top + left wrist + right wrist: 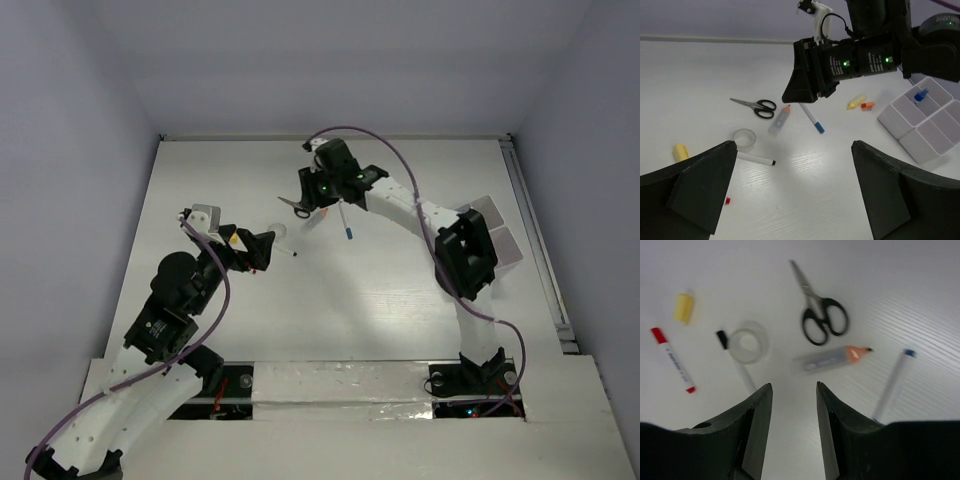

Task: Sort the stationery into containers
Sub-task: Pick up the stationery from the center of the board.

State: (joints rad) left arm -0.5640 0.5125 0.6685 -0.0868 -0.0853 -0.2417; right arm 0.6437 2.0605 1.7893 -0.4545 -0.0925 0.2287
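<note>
Black-handled scissors [822, 315], a white orange-capped tube [832, 359], a blue-and-white pen [892, 382] and a white pen with a black tip [735, 362] lie on the table. My right gripper [793, 386] is open and empty, hovering just short of the tube. In the top view it [305, 200] is at the far middle, next to the scissors [295, 208]. My left gripper [794, 145] is open and empty above bare table, near the white pen [756, 159]. The white containers [925, 120] stand at the right; one holds a blue piece. Yellow [856, 102] and orange [867, 105] pieces lie near them.
A clear tape ring [744, 138] lies by the white pen. A yellow piece [680, 151] and a tiny red piece [727, 200] lie at the left. The red piece is the end of a red-capped white marker [672, 360]. The right arm [460, 250] partly hides the containers [505, 240].
</note>
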